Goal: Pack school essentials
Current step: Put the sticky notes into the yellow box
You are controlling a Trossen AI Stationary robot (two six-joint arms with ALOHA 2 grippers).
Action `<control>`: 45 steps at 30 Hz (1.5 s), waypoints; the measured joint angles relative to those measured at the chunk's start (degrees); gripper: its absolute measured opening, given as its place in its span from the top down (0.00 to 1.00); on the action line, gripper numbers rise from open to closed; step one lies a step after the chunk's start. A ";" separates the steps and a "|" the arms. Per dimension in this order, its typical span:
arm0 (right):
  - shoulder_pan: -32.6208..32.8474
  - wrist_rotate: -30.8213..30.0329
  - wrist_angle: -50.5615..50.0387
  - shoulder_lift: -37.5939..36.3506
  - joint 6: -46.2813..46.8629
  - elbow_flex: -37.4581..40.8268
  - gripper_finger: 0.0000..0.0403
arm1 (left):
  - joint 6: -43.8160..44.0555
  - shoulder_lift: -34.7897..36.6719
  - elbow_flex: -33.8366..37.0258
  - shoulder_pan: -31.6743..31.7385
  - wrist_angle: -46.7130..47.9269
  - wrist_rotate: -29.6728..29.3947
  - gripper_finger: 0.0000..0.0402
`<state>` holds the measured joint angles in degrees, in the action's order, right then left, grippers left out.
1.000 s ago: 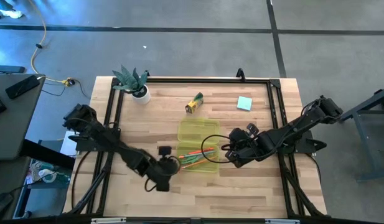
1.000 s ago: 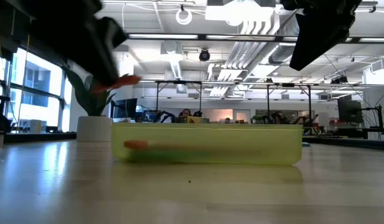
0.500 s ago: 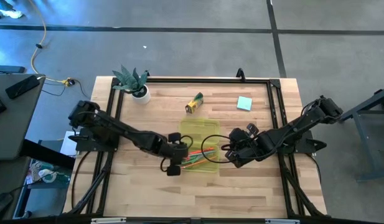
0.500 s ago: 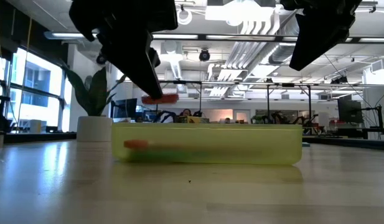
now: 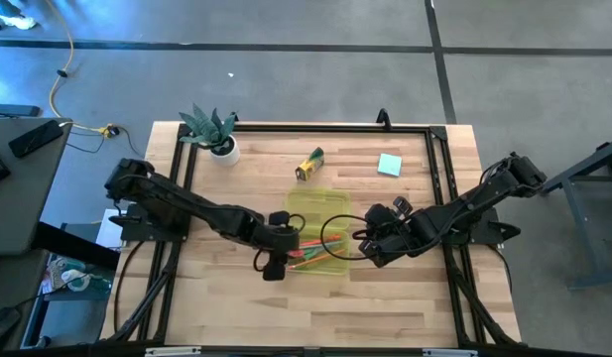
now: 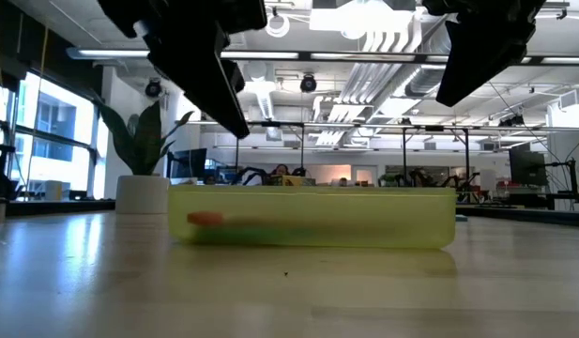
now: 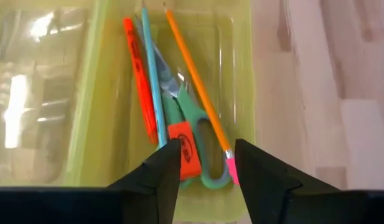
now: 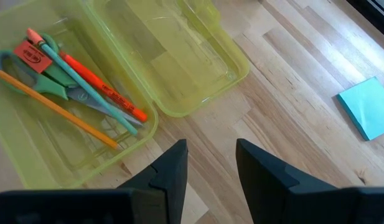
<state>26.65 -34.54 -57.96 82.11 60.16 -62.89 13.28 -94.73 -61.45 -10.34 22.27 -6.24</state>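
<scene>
With the red eraser (image 7: 180, 149) lying on the scissors (image 7: 193, 144) in the case (image 7: 241, 93), the parted, empty left gripper (image 7: 207, 163) could clip the rim if withdrawn low; right gripper (image 8: 210, 163) parted, empty.

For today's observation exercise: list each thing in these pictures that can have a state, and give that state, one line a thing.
Plastic case: lid open, lying flat.
Eraser: in the case, on the scissors.
Scissors: blades shut, in the case.
Orange pen: in the case.
Crayon box: out on the table.
Notepad: out on the table.
Left tool: open, empty.
Right tool: open, empty.
</scene>
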 joint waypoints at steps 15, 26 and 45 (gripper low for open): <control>0.00 -1.32 0.84 0.02 -0.06 0.00 0.68 | 3.05 20.43 11.05 -3.68 -5.85 -1.14 0.74; 0.02 -1.34 1.03 0.04 -0.17 0.00 0.68 | 7.14 38.56 30.81 -12.42 -20.80 -9.95 0.79; 0.00 -1.90 1.43 0.04 -0.17 0.00 0.68 | 1.50 63.16 51.24 -13.20 -33.30 -14.58 0.89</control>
<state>26.65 -36.45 -56.53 82.15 59.99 -62.89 14.78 -31.57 -10.21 -23.54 -11.03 -20.82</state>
